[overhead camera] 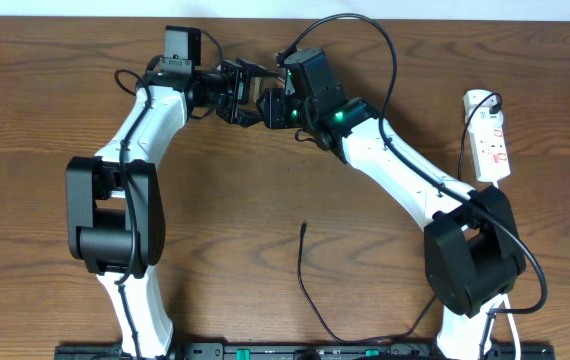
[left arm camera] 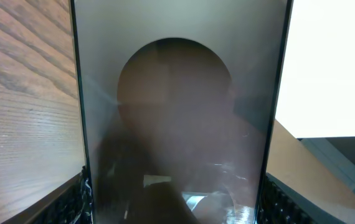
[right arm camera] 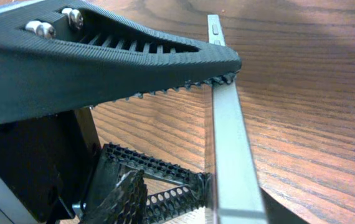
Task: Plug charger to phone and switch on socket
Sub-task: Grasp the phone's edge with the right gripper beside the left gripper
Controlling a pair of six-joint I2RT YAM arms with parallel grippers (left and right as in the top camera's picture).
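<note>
The phone [left arm camera: 177, 124] fills the left wrist view, its brownish screen with a dark oval standing between my left gripper's fingers [left arm camera: 177, 202], which are shut on its two edges. In the right wrist view the phone [right arm camera: 227, 137] shows edge-on as a silvery strip. My right gripper [right arm camera: 224, 199] has a ribbed finger pressed against its face. Overhead, the left gripper [overhead camera: 243, 100] and right gripper [overhead camera: 271, 106] meet at the back centre. The charger cable [overhead camera: 300, 280] lies at the front, its plug tip [overhead camera: 304, 227] free. The socket [overhead camera: 489, 140] lies at the right edge.
The power strip's white cord runs down beside the right arm's base [overhead camera: 473, 262]. The left arm's base [overhead camera: 181, 355] stands at the left. Dark arm cables loop above the right wrist [overhead camera: 365, 40]. The wooden tabletop [overhead camera: 265, 180] lies bare between the arms.
</note>
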